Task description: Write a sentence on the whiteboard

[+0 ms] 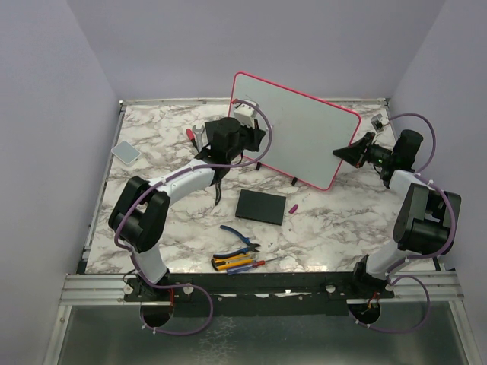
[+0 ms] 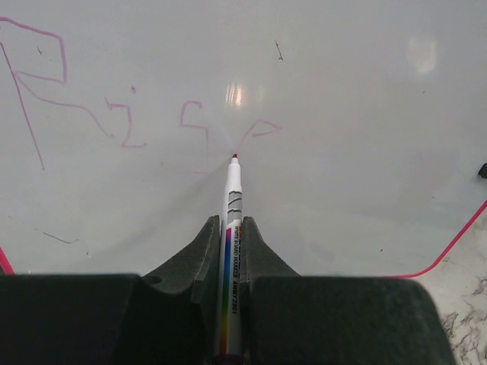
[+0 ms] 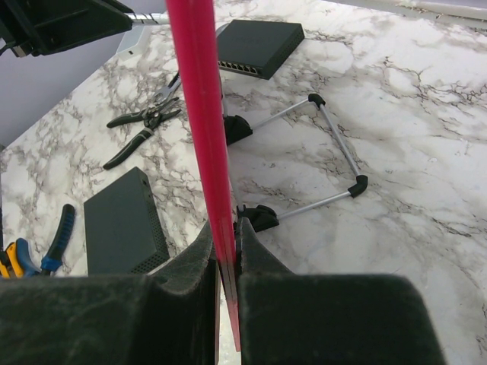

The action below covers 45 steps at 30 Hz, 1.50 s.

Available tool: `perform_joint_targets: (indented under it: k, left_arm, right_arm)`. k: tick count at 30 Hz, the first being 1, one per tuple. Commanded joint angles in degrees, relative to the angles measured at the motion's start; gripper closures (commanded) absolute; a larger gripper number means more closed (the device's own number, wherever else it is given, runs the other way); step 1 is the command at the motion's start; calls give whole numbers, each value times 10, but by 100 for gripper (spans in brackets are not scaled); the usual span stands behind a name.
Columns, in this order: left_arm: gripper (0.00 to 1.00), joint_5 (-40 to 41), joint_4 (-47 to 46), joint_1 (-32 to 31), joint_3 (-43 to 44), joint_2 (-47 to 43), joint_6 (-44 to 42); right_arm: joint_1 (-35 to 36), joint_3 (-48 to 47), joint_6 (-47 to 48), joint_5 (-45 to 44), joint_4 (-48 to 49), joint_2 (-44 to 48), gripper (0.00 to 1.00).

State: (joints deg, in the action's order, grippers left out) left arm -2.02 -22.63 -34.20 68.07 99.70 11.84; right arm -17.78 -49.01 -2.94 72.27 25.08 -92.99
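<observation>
The left tool (image 2: 230,228) pinches a white rainbow-striped marker pen (image 2: 233,190), its red tip at the large pink-framed rectangular whiteboard (image 2: 342,91), with the faint pink handwritten sentence (image 2: 122,125) at the tip's 10 o'clock. The right tool (image 3: 226,232) clamps the board's 3 o'clock frame edge. The board stands at 12 o'clock on the marble tabletop (image 1: 327,220).

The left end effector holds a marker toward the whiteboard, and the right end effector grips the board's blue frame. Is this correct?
No. The frame that the right end effector grips is pink-red, not blue; the right wrist view shows it.
</observation>
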Motion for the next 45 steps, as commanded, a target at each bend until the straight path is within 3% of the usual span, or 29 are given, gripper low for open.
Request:
perform_joint_targets:
  k: [1,22,45]
  left_arm:
    - [100,6,-2,4,1,-7,3]
    - [100,-35,-6,-13,25,12,3]
    - [100,-29,0,-22,24,15,-5]
  right_arm:
    - [3,10,15,-46,-27,-18,99]
    - [3,9,16,-47,-29,-18,99]
    - [3,10,17,-49,-29,-17,99]
